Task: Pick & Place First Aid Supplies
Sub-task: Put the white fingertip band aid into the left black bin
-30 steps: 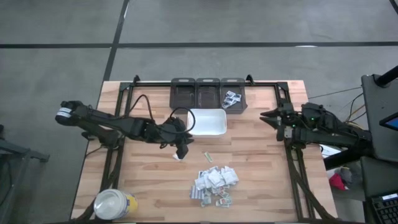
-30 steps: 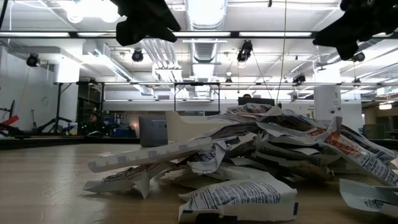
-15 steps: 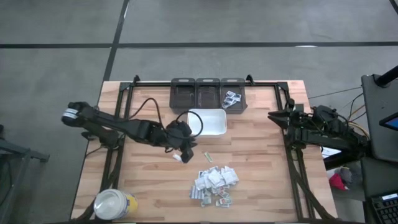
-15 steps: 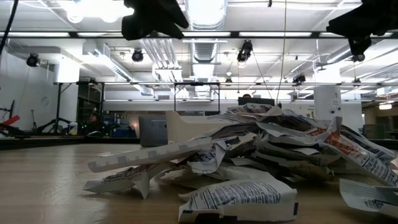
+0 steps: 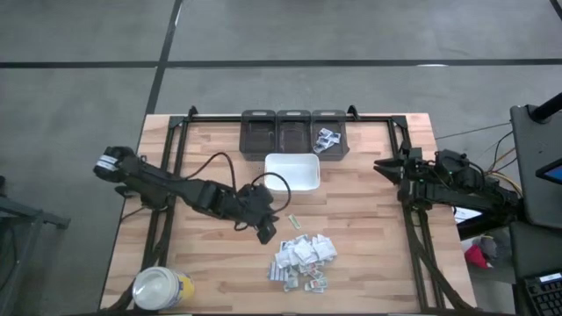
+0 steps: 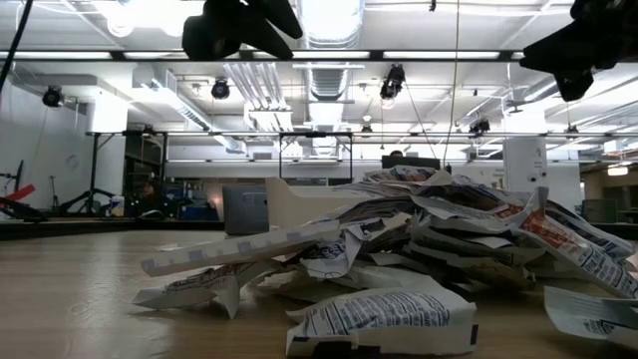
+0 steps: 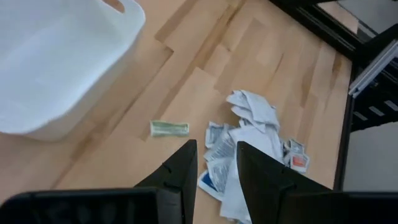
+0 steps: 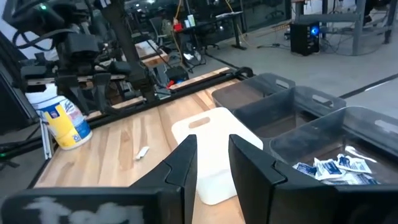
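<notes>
We've got the first aid supplies (image 5: 303, 260) heaped in a loose pile on the near middle of the tabletop (image 5: 369, 254), mostly white sachets with grey print, a couple with red. From the low view the pile (image 6: 419, 259) fills the middle and right of the foreground; there's printing on the packets but we can't read any of it. One small green packet (image 5: 292, 221) lies apart from the heap, between it and the white tray (image 5: 292, 173). A few more sachets (image 5: 327, 139) already sit in the rightmost of three dark bins (image 5: 293, 130) along the far edge.

The left tool (image 5: 266, 233) hangs just beside the pile, on the tray side, close to the green packet; in its wrist view the fingers (image 7: 180, 171) stand slightly apart with nothing between them. The right tool (image 5: 384, 165) waits over the right edge of the tabletop, fingers (image 8: 186, 158) parted a bit, also carrying nothing.

The yellow jar (image 5: 160, 289) with a white lid sits at the near left corner; its label isn't readable.
</notes>
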Robot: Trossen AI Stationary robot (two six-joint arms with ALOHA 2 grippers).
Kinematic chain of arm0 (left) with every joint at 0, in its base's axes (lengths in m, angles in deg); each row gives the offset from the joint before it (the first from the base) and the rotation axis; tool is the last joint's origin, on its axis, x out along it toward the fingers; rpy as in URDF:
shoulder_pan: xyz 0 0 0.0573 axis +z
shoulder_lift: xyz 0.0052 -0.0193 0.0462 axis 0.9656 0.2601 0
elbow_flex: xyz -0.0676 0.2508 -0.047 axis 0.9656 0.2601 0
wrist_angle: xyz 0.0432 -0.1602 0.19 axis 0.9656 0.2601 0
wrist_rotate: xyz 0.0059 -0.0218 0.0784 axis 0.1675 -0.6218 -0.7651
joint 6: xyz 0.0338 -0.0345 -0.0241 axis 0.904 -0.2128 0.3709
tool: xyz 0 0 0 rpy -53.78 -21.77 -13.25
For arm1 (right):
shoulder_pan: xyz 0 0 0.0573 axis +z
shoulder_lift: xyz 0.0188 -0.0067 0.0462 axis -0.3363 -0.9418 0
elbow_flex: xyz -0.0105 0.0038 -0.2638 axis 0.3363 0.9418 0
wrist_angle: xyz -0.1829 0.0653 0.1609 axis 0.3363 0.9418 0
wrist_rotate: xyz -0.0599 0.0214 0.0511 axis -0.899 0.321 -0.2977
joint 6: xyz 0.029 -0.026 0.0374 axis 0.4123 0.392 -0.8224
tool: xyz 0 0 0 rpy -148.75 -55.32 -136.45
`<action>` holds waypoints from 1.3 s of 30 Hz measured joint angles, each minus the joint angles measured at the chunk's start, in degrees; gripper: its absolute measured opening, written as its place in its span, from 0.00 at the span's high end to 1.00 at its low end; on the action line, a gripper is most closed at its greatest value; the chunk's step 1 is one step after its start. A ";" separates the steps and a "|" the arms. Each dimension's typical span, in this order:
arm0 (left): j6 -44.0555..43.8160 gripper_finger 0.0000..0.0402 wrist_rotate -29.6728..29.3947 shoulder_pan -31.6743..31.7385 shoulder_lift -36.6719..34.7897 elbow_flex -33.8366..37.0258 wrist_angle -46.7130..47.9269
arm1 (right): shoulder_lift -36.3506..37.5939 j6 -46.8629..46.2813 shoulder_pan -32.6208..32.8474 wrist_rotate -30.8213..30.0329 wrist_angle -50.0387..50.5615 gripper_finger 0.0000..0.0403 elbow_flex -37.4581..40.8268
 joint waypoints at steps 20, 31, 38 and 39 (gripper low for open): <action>-11.27 0.73 5.99 -8.77 8.81 0.00 -0.73 | -0.04 -1.52 0.00 -0.13 -0.19 0.81 0.75; -9.53 0.73 8.43 -11.38 13.45 0.04 0.92 | -0.11 -1.98 0.00 -0.40 -0.13 0.78 0.84; 0.71 0.73 8.75 -11.73 16.88 0.05 -1.00 | -0.11 -3.03 0.00 -0.42 -0.02 0.80 0.87; 1.66 0.73 8.95 -11.71 17.46 0.07 -1.55 | -0.11 -3.03 0.00 -0.42 -0.02 0.81 0.86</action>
